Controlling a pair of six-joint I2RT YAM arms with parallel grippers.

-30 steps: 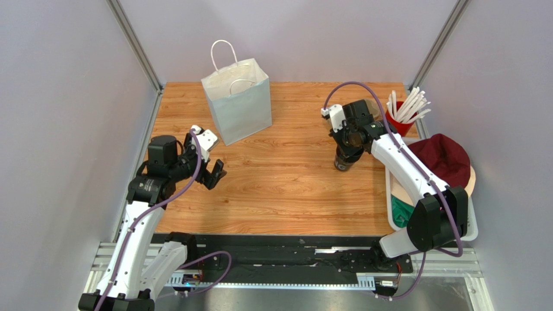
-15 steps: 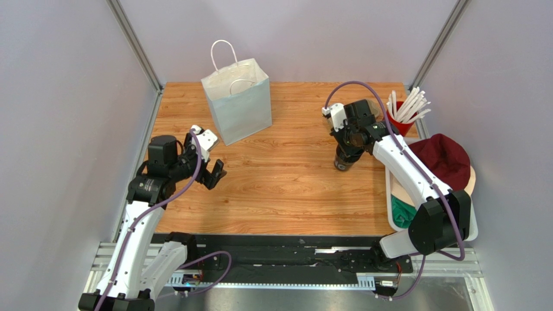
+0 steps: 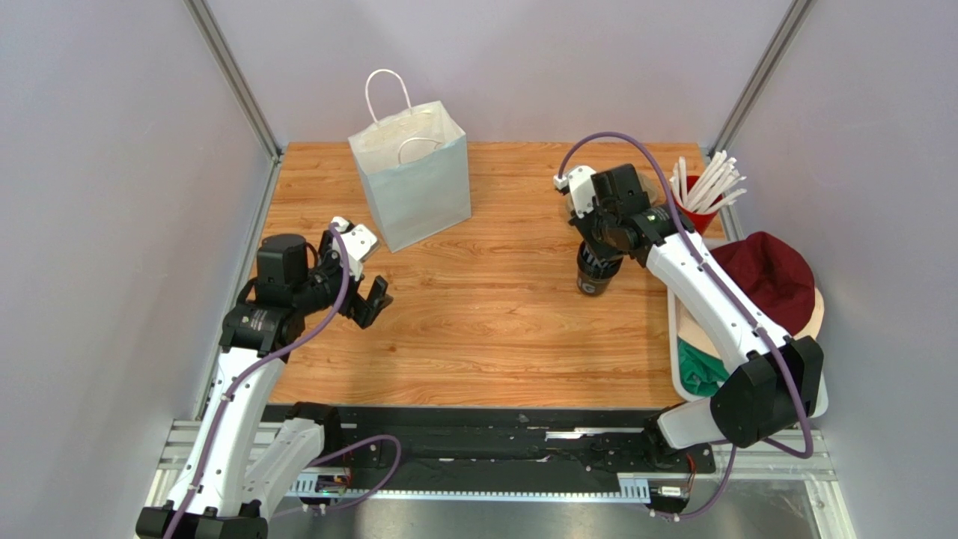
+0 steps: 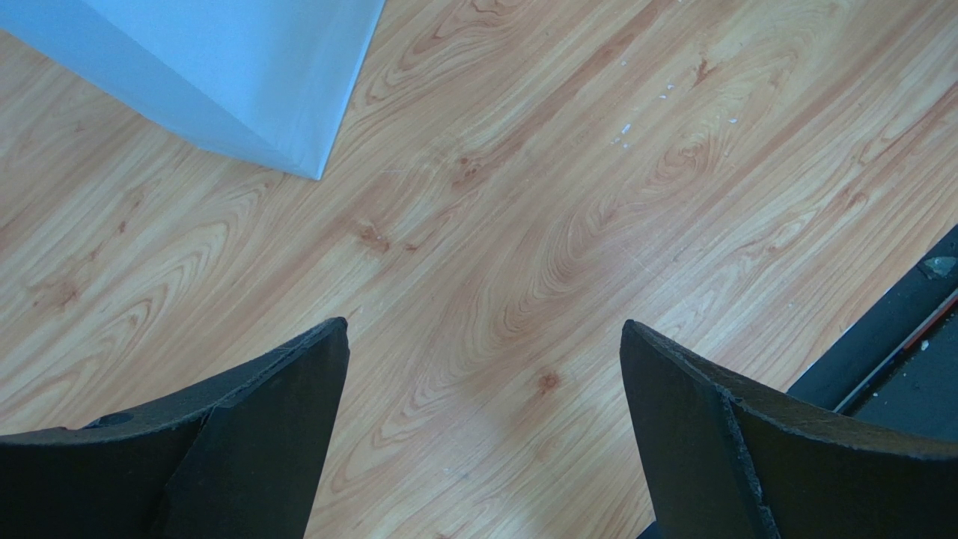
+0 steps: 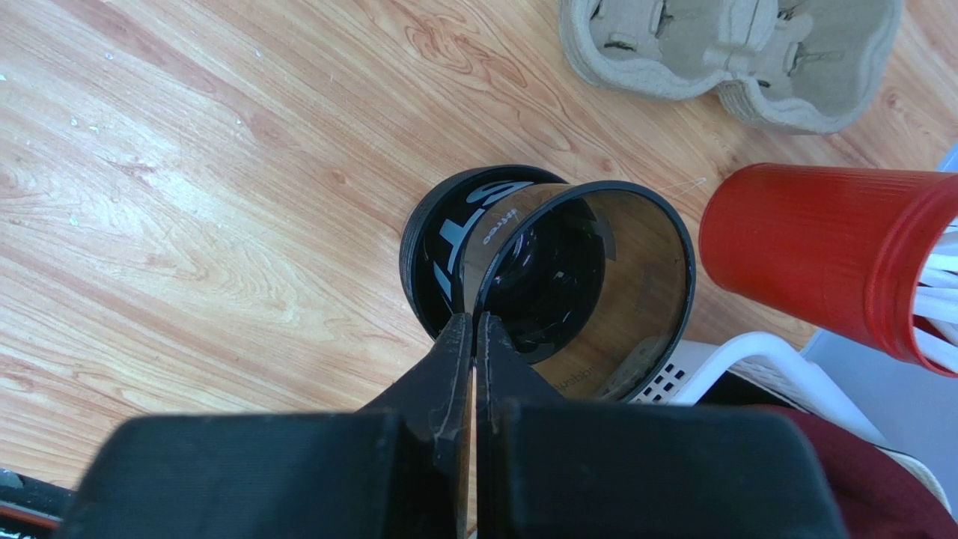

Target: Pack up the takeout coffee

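Note:
The takeout coffee [image 3: 592,276] is a small black cup with white lettering, standing open-topped on the right half of the wooden table. My right gripper [image 3: 595,256] comes down on it from above. In the right wrist view its jaws [image 5: 473,321] are shut on the near rim of the cup [image 5: 448,241], one finger inside and one outside. Whether the cup's base rests on the wood I cannot tell. The white paper bag [image 3: 414,180] stands upright and open at the back left. My left gripper [image 3: 369,301] hovers open near the bag's front corner [image 4: 225,67], with only bare wood between its fingers [image 4: 287,404].
A brown pulp cup carrier [image 5: 731,51] lies just beyond the cup. A red cup of white straws [image 3: 695,202] stands at the back right. A white tray [image 3: 678,337] holding a dark red cap [image 3: 770,275] sits along the right edge. Grey walls close in three sides.
My right wrist has risen a little, its grip on the cup rim unchanged. The left arm has stayed still.

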